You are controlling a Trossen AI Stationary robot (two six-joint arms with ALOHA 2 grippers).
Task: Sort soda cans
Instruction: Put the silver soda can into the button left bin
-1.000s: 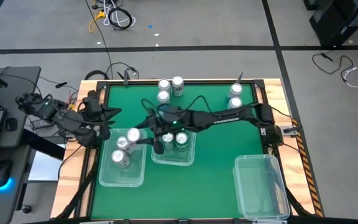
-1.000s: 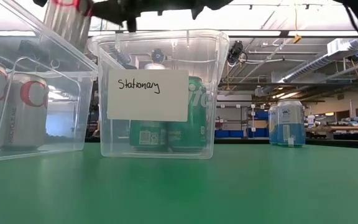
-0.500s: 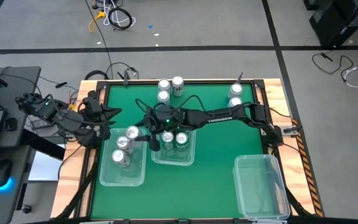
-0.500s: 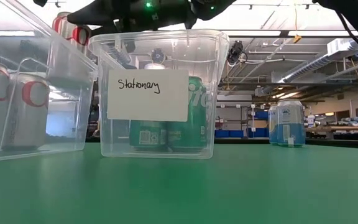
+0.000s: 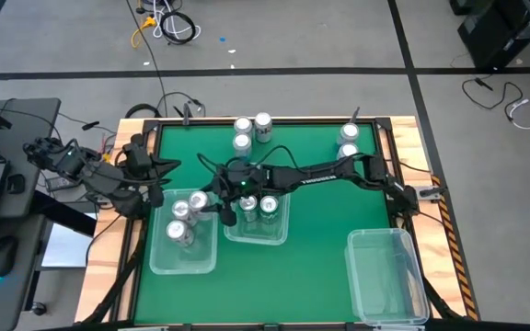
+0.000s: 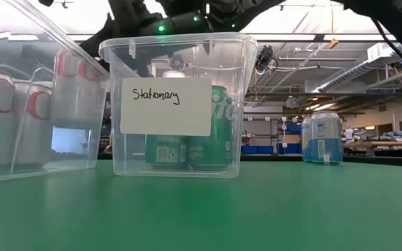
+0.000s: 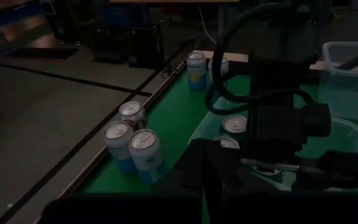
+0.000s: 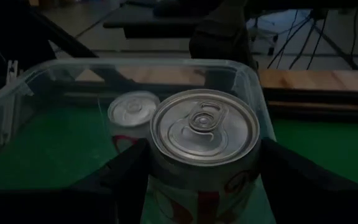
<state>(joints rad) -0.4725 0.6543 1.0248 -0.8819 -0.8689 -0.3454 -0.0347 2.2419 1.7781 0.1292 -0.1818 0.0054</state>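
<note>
**Ana:** Cans first: where is the one being sorted?

**Ben:** Between the fingers of the right tool (image 8: 204,168), a white aluminium can with red lettering and a silver pull-tab top (image 8: 205,140). The fingers are clamped on its sides, holding it inside the clear rectangular plastic bin left of the labelled bin (image 5: 182,262). Two matching white cans (image 5: 181,221) already stand in that bin.

**Ana:** And the left tool (image 5: 151,176)?

**Ben:** Closed on nothing, parked at the table's edge beside that same bin.

**Ana:** What could go wrong?

**Ben:** I'd judge that the can could knock a neighbour as it goes down, since they stand close. Released while tilted or above the floor, it may topple (thin empty-looking cans tip easily). A finger could also catch the bin wall and drag the bin.

**Ana:** Which view helps most?

**Ben:** Only the right wrist view shows the grip itself. The low view shows what the others hide: the clear labelled bin marked "Stationary" (image 6: 176,104) holds green cans (image 6: 187,150), and a blue can (image 6: 321,138) stands well right of it. The high view shows the empty clear bin (image 5: 389,276) far right of the labelled one, and a loose cluster of cans (image 5: 251,129) behind it.
</note>
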